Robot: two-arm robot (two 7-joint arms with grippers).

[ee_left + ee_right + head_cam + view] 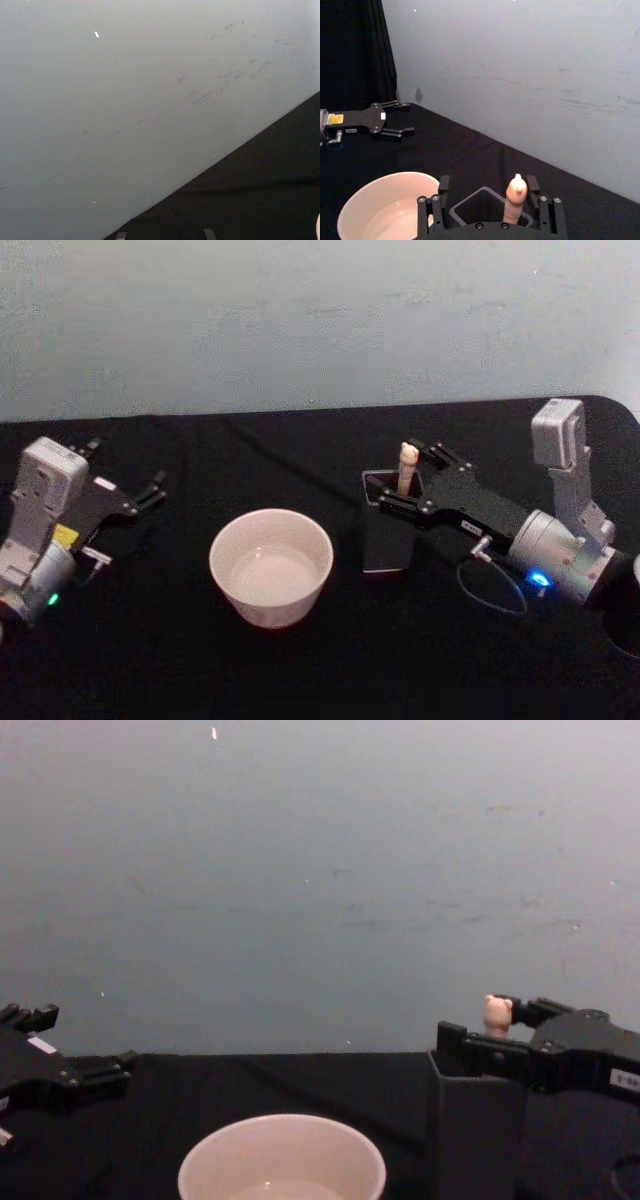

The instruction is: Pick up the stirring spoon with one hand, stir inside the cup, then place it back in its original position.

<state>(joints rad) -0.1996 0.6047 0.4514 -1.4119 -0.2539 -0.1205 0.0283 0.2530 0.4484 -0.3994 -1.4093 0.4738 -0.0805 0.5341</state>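
Right gripper (412, 478) over the dark holder (388, 540), fingers spread either side of the spoon (406, 466), not visibly pinching it. Spoon upright in holder, bear knob above the rim. Cup (271, 565) just left of holder, small gap between them. Left gripper (150, 491) parked far left, fingers apart, bare black table (300, 455) between it and cup.

The stirring spoon (406, 467), beige with a bear-head knob, stood upright in the dark square holder (388, 530), just right of the wide cream-white cup (271, 566).
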